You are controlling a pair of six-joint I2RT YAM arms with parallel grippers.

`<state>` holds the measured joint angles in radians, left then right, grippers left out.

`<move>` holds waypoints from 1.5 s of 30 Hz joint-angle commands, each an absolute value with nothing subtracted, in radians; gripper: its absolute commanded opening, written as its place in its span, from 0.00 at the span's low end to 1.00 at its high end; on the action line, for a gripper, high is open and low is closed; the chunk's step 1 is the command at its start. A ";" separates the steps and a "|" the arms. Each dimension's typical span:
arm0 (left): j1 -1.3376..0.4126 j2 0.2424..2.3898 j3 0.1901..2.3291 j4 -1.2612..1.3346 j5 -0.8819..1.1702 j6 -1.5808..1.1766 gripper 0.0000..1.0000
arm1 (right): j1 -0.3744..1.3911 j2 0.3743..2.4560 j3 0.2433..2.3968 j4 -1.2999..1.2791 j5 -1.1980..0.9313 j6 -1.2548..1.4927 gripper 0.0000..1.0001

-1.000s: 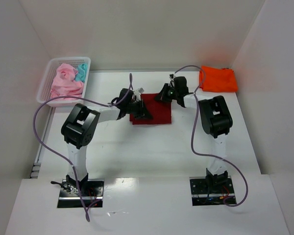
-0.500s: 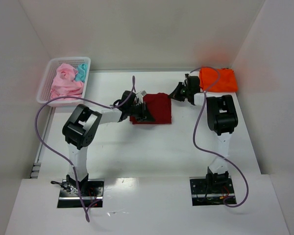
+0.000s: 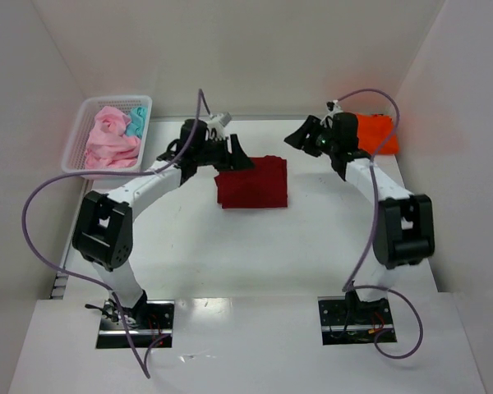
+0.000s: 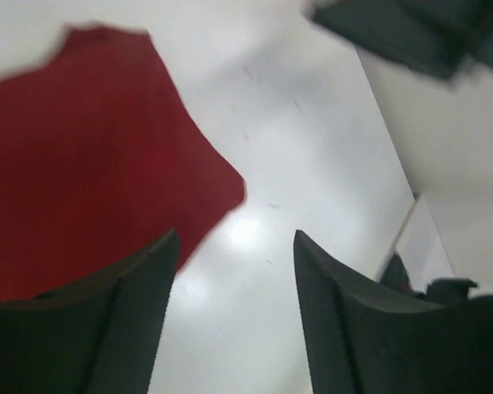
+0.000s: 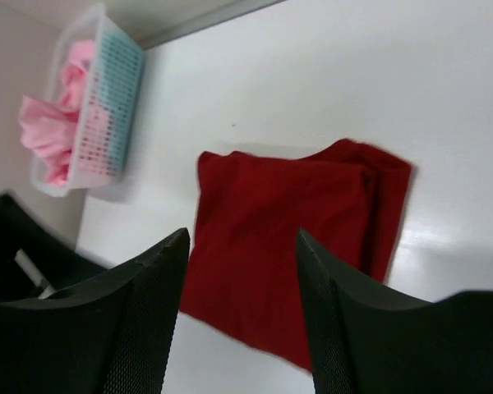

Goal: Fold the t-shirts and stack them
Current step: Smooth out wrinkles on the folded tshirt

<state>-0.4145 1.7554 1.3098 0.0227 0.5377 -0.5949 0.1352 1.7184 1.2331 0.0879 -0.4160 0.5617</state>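
Left gripper (image 3: 237, 156) and right gripper (image 3: 298, 138) have risen off dark red t-shirt (image 3: 253, 182), both open.

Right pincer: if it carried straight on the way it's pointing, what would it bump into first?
Probably the folded dark red t-shirt: it fills the gap between the fingers of the right pincer in its wrist view, though depth is unclear.

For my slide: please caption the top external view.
Both open, left claw and right claw hover near the folded dark red t-shirt; orange t-shirt far right, pink t-shirts in the basket.
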 commanded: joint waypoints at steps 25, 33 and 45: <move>-0.376 2.247 1.829 -0.146 0.716 -0.360 0.59 | 0.255 1.612 0.799 0.206 -0.253 0.663 0.24; -0.376 2.256 1.819 -0.167 0.611 -0.339 0.52 | 0.275 1.704 0.862 0.180 -0.262 0.652 0.13; -0.348 2.295 1.852 -0.167 0.575 -0.374 0.55 | 0.275 1.600 0.752 0.132 -0.204 0.652 0.04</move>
